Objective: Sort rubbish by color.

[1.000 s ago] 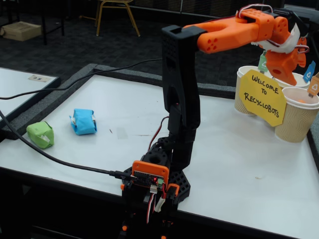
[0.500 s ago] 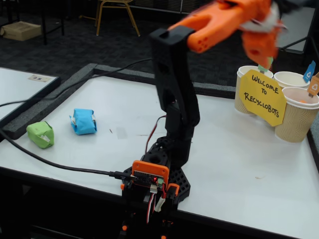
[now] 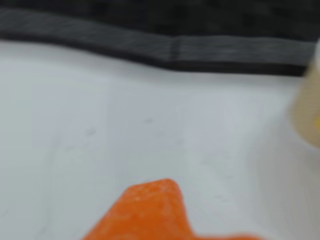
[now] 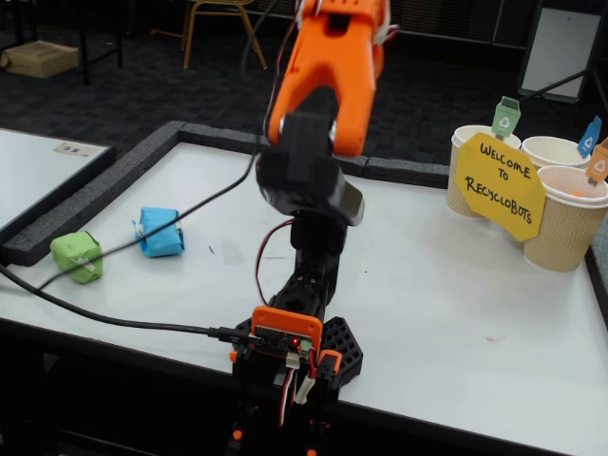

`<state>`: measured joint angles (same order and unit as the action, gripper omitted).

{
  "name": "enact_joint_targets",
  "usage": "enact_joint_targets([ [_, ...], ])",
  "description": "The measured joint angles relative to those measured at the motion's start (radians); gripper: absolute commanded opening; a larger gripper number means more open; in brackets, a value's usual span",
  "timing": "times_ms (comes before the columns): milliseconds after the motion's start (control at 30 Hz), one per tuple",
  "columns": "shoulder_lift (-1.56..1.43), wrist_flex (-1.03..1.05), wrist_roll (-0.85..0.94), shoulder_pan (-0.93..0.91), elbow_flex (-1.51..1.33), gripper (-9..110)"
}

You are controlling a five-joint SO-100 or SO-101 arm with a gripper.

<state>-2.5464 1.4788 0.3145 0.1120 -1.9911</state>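
Cups clustered, contents unseen, wads apart

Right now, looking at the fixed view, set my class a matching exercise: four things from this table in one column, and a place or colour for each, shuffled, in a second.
Things:
1. green wad
2. light blue wad
3. yellow sign
4. paper cup with the orange flag

Descriptions:
A. reads "Welcome to Recyclobots", fixed in front of the cups
B. nearest the table's left edge in the fixed view
C. rightmost cup, beside the sign
D. lies just right of the green one

Pairs: 1-B, 2-D, 3-A, 4-C
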Motion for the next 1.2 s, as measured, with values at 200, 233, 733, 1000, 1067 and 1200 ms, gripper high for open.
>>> enact_joint_targets([
  [200, -0.19, 0.046, 0.0, 0.19, -0.146, 0],
  [233, -0.218, 0.048, 0.0, 0.235, -0.164, 0],
  [733, -0.365, 0.018, 0.0, 0.623, -0.295, 0],
  [1000, -0.365, -0.034, 0.0, 0.815, -0.385, 0],
  [1067, -0.365, -0.043, 0.0, 0.865, -0.403, 0],
  [1200, -0.364, -0.055, 0.0, 0.956, -0.423, 0],
])
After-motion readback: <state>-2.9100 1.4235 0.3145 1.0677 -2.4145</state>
